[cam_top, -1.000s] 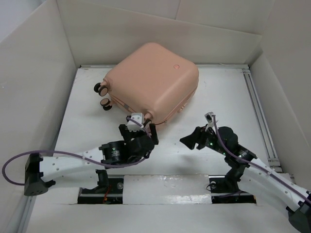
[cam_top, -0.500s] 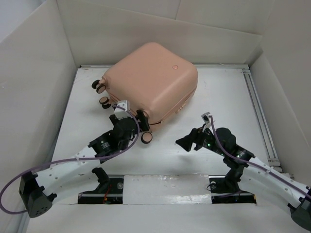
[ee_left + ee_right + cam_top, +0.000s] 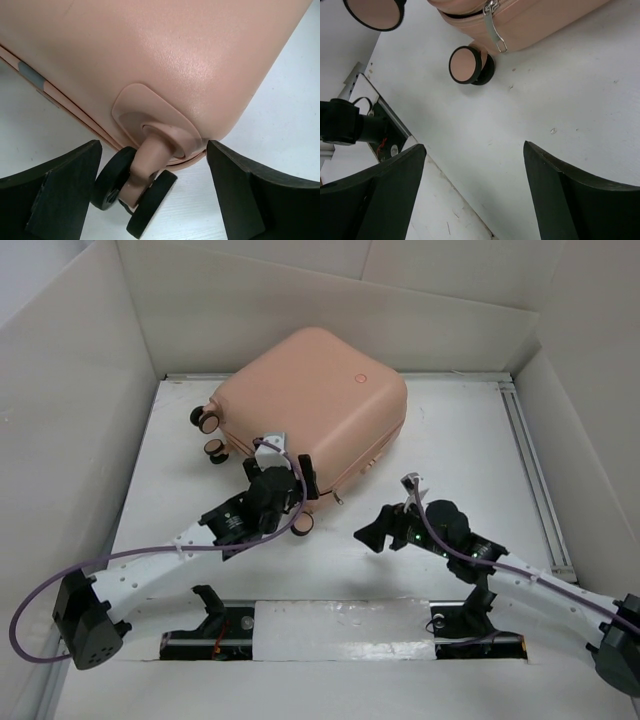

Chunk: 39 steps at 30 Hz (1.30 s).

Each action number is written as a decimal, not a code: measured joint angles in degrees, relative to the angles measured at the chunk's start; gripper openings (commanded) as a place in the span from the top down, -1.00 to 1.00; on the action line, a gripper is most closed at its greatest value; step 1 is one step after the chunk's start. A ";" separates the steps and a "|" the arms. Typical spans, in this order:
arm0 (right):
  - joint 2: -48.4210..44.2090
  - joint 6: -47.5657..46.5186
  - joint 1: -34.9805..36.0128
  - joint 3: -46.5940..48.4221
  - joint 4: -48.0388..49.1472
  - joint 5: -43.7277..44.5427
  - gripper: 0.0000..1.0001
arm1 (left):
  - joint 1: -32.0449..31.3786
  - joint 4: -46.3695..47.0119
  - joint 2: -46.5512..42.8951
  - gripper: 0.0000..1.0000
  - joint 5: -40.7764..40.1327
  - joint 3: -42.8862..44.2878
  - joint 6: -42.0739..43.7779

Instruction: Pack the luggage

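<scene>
White tabletop [image 3: 455,445]; top view shows whole luggage [image 3: 312,405].

Left gripper [image 3: 280,473]: swung out to the left along the near side of the luggage [image 3: 320,400], then back to its near corner. Near corner wheel [image 3: 302,525]: hidden under that gripper a second ago, now in plain sight. Right gripper [image 3: 376,530]: crept leftward across the table [image 3: 450,440].

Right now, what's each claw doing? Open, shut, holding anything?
Left claw: open, straddling a wheel of the luggage, not gripping it.
Right claw: open, holding nothing, above the table.
</scene>
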 measured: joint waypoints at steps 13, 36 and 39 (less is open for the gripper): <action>4.09 0.20 2.71 0.11 4.07 1.75 -0.70 | 0.33 5.79 -0.74 0.87 4.92 -4.59 0.26; 9.57 -11.15 -4.11 7.15 1.36 14.67 -0.19 | -10.21 -1.53 11.10 1.00 8.28 10.25 -1.27; 11.26 -12.44 -8.61 7.17 2.45 13.07 0.15 | -10.23 -3.06 10.19 1.00 8.20 10.10 -1.29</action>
